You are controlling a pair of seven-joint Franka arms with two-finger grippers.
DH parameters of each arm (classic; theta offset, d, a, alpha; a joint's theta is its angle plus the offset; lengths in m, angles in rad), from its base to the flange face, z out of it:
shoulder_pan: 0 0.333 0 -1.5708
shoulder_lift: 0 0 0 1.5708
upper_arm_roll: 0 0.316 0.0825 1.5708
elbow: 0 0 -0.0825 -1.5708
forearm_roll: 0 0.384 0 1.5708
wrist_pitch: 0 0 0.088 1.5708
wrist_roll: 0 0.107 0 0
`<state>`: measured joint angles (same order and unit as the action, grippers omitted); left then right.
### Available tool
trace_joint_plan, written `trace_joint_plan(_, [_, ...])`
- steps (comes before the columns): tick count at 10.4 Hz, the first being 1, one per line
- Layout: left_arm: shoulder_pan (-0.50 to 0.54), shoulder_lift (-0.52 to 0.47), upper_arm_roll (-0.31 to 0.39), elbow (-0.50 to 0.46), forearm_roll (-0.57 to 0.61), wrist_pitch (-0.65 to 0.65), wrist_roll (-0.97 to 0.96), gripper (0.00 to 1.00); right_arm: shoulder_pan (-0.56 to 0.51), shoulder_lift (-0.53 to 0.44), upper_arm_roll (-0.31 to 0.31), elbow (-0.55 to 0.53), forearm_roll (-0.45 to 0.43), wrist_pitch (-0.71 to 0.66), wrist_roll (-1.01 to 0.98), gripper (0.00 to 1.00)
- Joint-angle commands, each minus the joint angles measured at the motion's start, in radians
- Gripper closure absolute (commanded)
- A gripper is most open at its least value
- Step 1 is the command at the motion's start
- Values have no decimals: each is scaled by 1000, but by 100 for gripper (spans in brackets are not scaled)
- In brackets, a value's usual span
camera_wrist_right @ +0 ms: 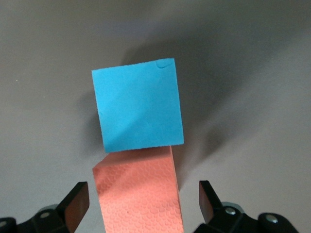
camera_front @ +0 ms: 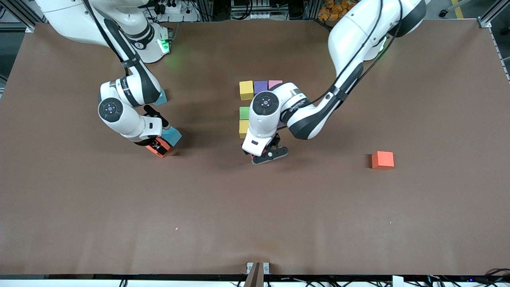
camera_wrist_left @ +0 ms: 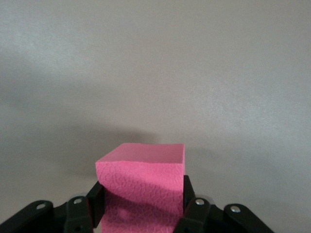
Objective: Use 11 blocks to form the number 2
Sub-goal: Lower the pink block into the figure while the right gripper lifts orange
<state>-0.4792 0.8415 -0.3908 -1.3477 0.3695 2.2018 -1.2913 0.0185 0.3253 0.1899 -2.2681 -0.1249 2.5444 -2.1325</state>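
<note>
Table point(camera_front: 358, 223) first: your number 2 point(camera_front: 255, 105) is half-built mid-table. What shows is a top row of yellow cube point(camera_front: 246, 90), purple cube point(camera_front: 260, 86) and pink cube point(camera_front: 275, 83), then a green cube point(camera_front: 244, 113) and a second yellow cube point(camera_front: 243, 128) stacked toward the front camera under the first yellow. The left arm's wrist covers the rest, so you can't count what's placed.

Left arm reaches in from its base, elbow bent, wrist tipped down. The left gripper point(camera_front: 270, 154) sits low, just past the figure's camera-side edge, with its fingers point(camera_wrist_left: 190, 198) clamped on a pink block point(camera_wrist_left: 144, 183). The key relation: the open slots lie back toward the bases from that block, so expect a short move inward.

Right arm is folded low at its own end. The right gripper point(camera_wrist_right: 144, 203) is spread wide and holding nothing, straddling an orange block point(camera_wrist_right: 138, 191) that touches a light-blue cube point(camera_wrist_right: 138, 109); a second light-blue cube point(camera_front: 161, 97) peeks out near its elbow.

A lone orange block point(camera_front: 383, 160) sits well apart, toward the left arm's end; that arm is nearer.
</note>
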Motion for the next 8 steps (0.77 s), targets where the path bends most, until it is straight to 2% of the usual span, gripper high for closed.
trace_joint_plan(1, [-59,53,49,74,-35,-13,27,46,-9,11,3,-8,4,31,-52,0])
trace_joint_plan(6, [-78,90,47,107,-43,-14,32,46,-9,24,3,-14,4,56,-64,0])
trace_joint_plan(7, [-82,100,47,117,-46,-13,33,46,-11,26,3,-14,4,56,-64,3])
trace_joint_plan(8, [-91,108,49,122,-46,-13,46,46,-9,31,3,-14,4,57,-64,10])
